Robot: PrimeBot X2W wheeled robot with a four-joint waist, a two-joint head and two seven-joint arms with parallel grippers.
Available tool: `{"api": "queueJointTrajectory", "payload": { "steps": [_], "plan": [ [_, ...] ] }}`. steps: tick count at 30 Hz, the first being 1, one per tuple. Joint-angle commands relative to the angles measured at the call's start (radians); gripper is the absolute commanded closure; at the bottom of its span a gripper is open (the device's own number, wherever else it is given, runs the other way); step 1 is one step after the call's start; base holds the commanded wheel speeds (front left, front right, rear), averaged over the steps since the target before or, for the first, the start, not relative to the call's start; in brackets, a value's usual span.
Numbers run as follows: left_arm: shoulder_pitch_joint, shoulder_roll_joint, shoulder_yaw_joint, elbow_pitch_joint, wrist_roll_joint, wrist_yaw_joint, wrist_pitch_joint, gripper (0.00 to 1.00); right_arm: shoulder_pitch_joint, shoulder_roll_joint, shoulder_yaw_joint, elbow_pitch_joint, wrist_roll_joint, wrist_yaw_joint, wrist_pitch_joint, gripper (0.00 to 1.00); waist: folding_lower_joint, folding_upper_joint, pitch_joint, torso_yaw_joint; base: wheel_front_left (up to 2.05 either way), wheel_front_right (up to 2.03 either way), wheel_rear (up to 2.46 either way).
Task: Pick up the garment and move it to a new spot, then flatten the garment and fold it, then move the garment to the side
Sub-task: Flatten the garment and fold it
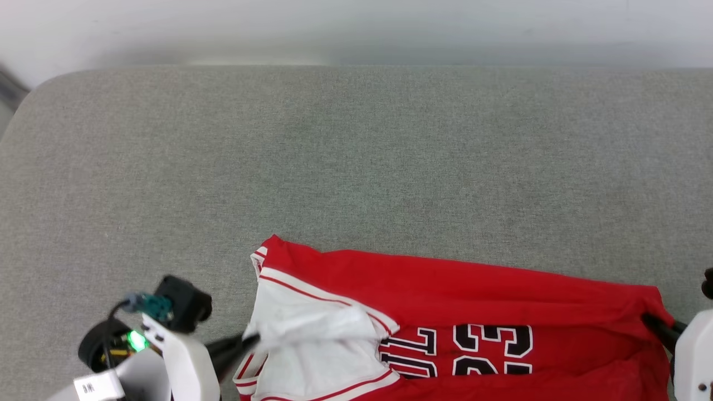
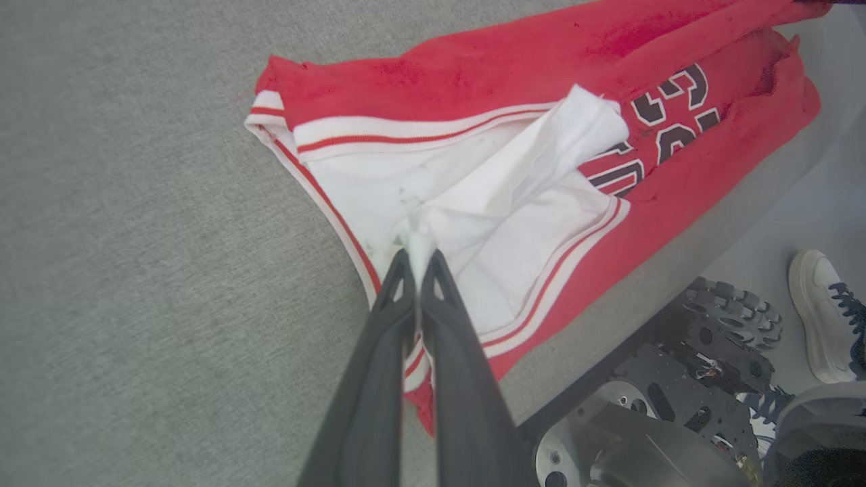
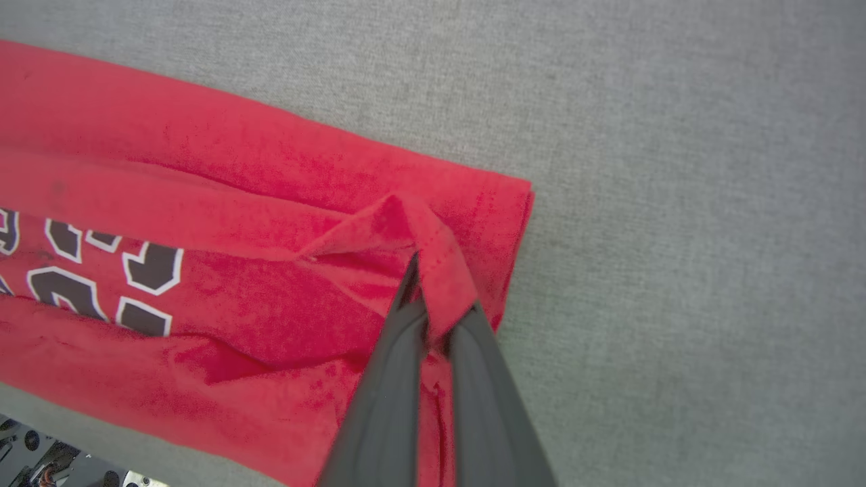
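The garment (image 1: 445, 289) is a red jersey with a white inner side and black "23" lettering, lying partly folded along the near edge of the grey surface (image 1: 356, 156). My left gripper (image 1: 250, 338) is shut on the white inner cloth at the garment's left end; in the left wrist view the pinched cloth (image 2: 473, 196) bunches up between the left gripper's tips (image 2: 417, 256). At the garment's right end, my right gripper (image 1: 649, 320) is shut on a red hem fold. In the right wrist view the garment's red hem (image 3: 433, 250) wraps over the right gripper (image 3: 433, 301).
The grey fabric surface stretches wide behind and left of the garment (image 2: 514, 81). Its near edge (image 2: 676, 270) runs just below the jersey. Beyond it I see the robot's wheeled base (image 2: 697, 379) and a person's white shoe (image 2: 822, 311) on the floor.
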Motion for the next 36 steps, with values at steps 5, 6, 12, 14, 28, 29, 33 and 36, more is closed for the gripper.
{"api": "queueJointTrajectory", "payload": {
  "steps": [5, 6, 12, 14, 28, 29, 33, 36],
  "plan": [
    [0.037, 0.008, -0.038, 0.026, 0.009, 0.010, 0.033, 1.00, 0.047, -0.039, 0.031, -0.001, 0.008, 0.000, 0.003, 1.00, 0.0000, -0.0001, -0.001, 0.001, 0.00, 0.00, 0.00],
    [0.036, 0.004, -0.048, 0.037, 0.018, 0.008, 0.036, 1.00, 0.051, -0.043, 0.037, 0.004, 0.011, 0.000, 0.002, 1.00, 0.0000, -0.0001, 0.000, 0.001, 0.00, 0.00, 0.00],
    [0.025, -0.037, -0.095, 0.097, 0.052, -0.008, 0.046, 1.00, 0.052, -0.083, 0.085, 0.028, 0.011, 0.000, -0.018, 1.00, 0.0000, -0.0001, 0.005, -0.001, 0.00, 0.00, 0.00],
    [0.023, -0.049, -0.105, 0.118, 0.059, -0.015, 0.043, 1.00, 0.046, -0.091, 0.099, 0.034, 0.021, 0.000, -0.025, 1.00, 0.0000, -0.0001, 0.006, -0.002, 0.00, 0.00, 0.00],
    [0.016, -0.119, -0.132, 0.207, 0.110, -0.039, -0.038, 0.00, 0.029, -0.115, 0.189, 0.062, 0.058, 0.000, -0.071, 0.00, 0.0000, -0.0001, -0.034, -0.006, 0.00, 0.00, 0.00],
    [0.012, -0.127, -0.123, 0.206, 0.113, -0.033, -0.059, 0.00, 0.029, -0.115, 0.187, 0.058, 0.064, 0.000, -0.077, 0.00, 0.0000, -0.0001, -0.039, -0.006, 0.00, 0.00, 0.00],
    [0.006, -0.161, -0.084, 0.196, 0.123, -0.008, -0.154, 0.00, 0.041, -0.098, 0.156, 0.033, 0.100, 0.000, -0.100, 0.00, 0.0000, -0.0001, -0.066, -0.005, 0.00, 0.00, 0.00],
    [0.003, -0.190, -0.040, 0.199, 0.136, 0.019, -0.251, 0.00, 0.043, -0.074, 0.114, -0.004, 0.117, 0.000, -0.122, 0.00, 0.0000, -0.0001, -0.085, -0.006, 0.00, 0.00, 0.00]
  ]
}}
